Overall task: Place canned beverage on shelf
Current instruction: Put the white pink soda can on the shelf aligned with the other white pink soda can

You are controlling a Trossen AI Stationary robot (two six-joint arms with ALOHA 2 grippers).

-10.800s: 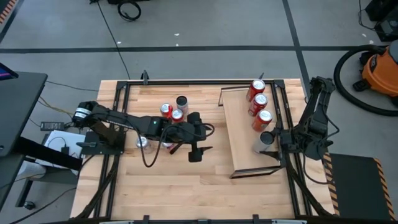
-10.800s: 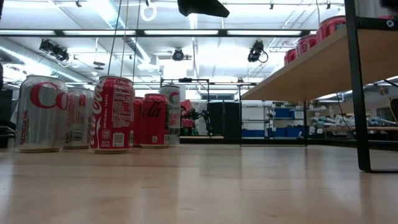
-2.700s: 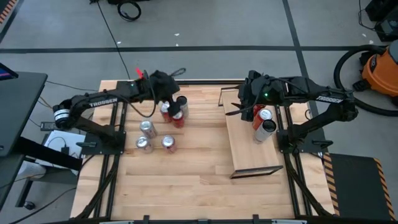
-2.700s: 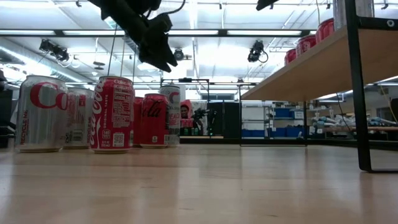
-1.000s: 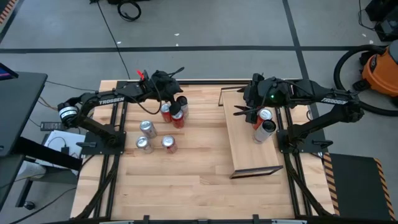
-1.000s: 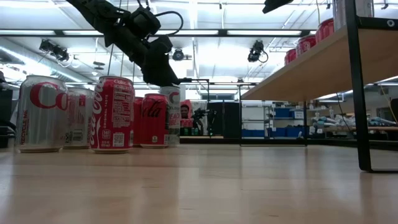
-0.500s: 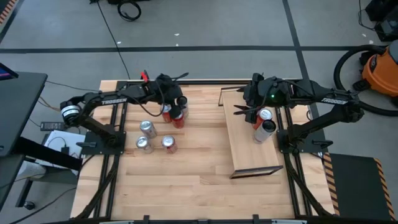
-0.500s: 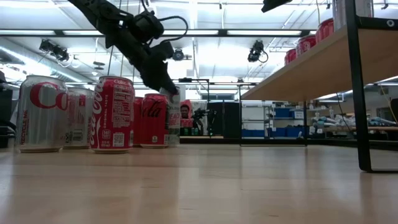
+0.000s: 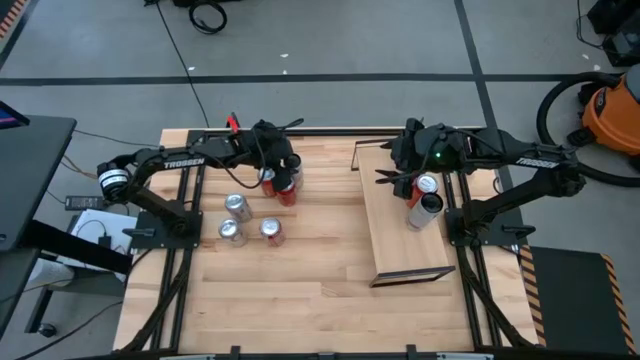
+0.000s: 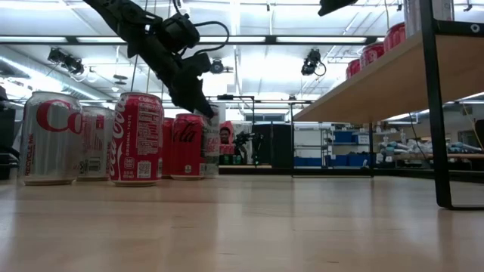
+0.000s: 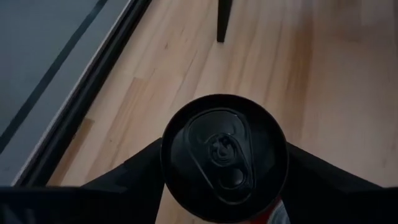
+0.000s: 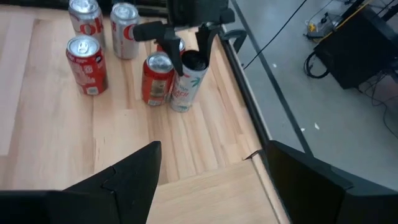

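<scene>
Left gripper [image 9: 291, 168]: you are looking at it standing over the far can of the cluster at the table's far left-centre; in the left wrist view its two fingers [image 11: 138, 163] are flanking the black-topped can [image 11: 224, 155], one on each side, right against the can's wall, though whether they are actually pressing it you cannot tell from here

Black-topped can: it is standing upright on the tabletop [image 9: 300, 270], white-sided with green print in the right wrist view [image 12: 186, 81], just beside a red can [image 12: 155, 78]

Other cans: two silver-topped cans [image 9: 237, 206] and a red one [image 9: 270, 231] are standing nearer the table's middle, apart from the gripped cluster; in the low view the row of red and silver cans [image 10: 138, 137] is sitting at the left

Right gripper [image 9: 392, 176]: you are seeing it hovering above the far end of the shelf [image 9: 395, 230], its jaws parted and holding nothing

Shelf: it is standing at the table's right side, raised on dark legs in the low view [image 10: 378, 83]

Cans on shelf: a silver can [image 9: 424, 211] and three red cans [image 9: 424, 186] are sitting along its right edge, just beside the right arm
</scene>
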